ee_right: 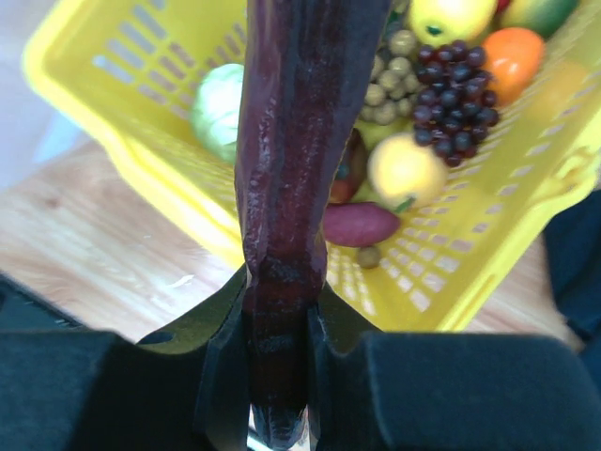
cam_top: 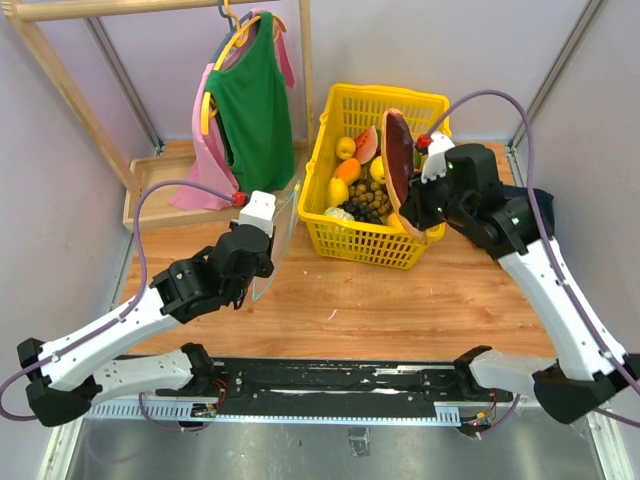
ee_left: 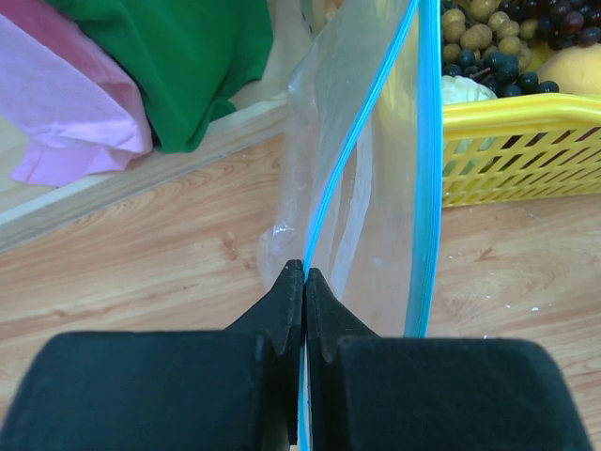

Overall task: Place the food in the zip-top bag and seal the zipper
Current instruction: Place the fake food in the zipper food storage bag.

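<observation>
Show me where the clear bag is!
In the top view, the bag hangs left of the yellow basket, pinched by the left tool.

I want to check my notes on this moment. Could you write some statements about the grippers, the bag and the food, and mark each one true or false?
1. The left gripper is shut on the zip-top bag at its blue zipper. True.
2. The right gripper holds nothing. False: it is shut on the reddish-brown wedge slice.
3. The wedge slice is already inside the bag. False: it is held over the yellow basket, apart from the bag.
4. Dark grapes lie in the yellow basket. True.
</observation>
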